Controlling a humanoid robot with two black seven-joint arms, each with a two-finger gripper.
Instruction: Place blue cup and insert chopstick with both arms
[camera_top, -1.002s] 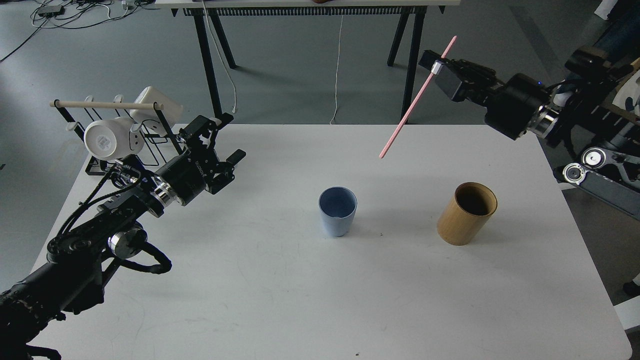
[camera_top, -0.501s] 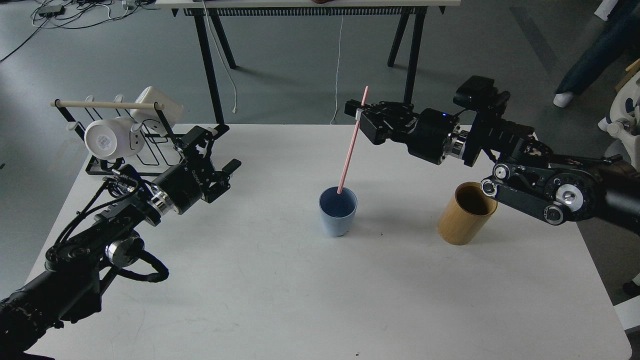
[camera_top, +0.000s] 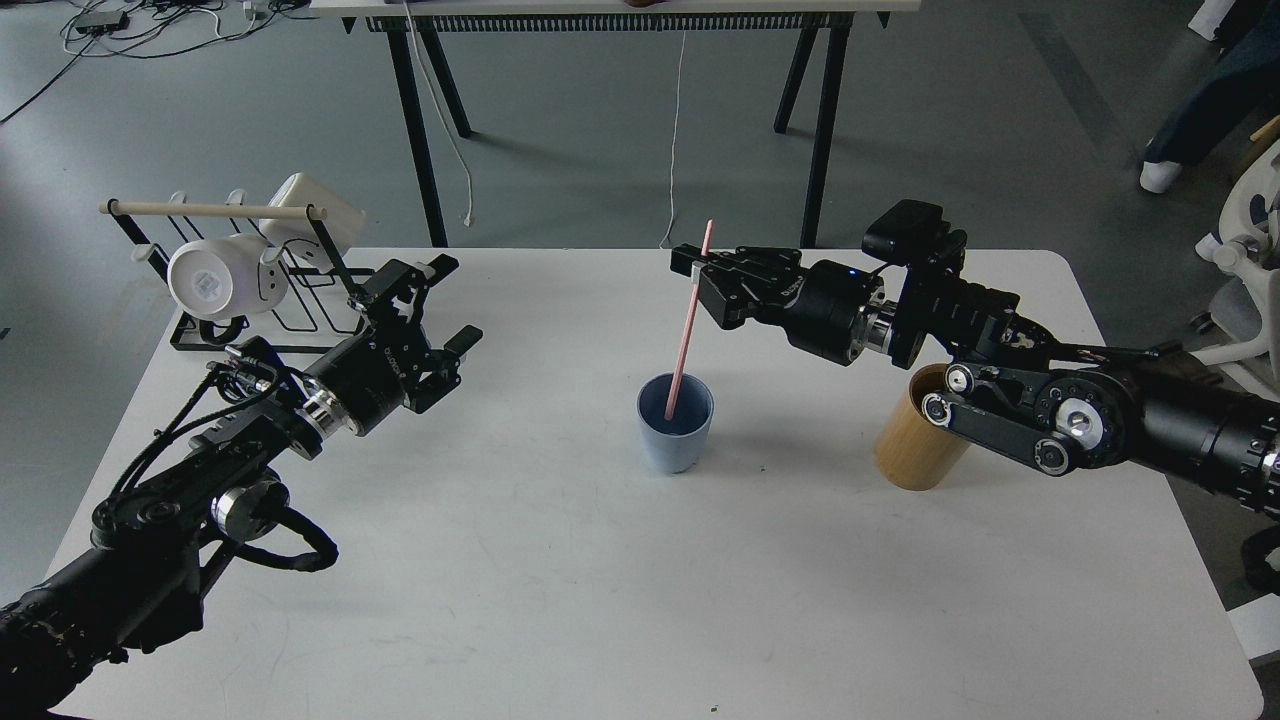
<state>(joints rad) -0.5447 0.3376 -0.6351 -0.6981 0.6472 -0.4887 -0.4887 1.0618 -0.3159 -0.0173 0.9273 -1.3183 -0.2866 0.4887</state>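
The light-blue cup (camera_top: 675, 422) stands upright in the middle of the white table (camera_top: 600, 580). The pink-red chopstick (camera_top: 687, 325) stands nearly upright with its lower end inside the cup. My right gripper (camera_top: 697, 268) is shut on the chopstick near its top, above and slightly behind the cup. My left gripper (camera_top: 440, 305) is open and empty, well to the left of the cup, near the mug rack.
A tan wooden cylindrical holder (camera_top: 920, 440) stands right of the cup, partly behind my right arm. A black wire rack (camera_top: 250, 290) with white mugs and a pale wooden rod stands at the table's back left. Trestle legs stand behind the table.
My right gripper has swung left and down with the chopstick, from high at the right to over the cup; the stick's lower end went into the cup. The left arm has barely moved.
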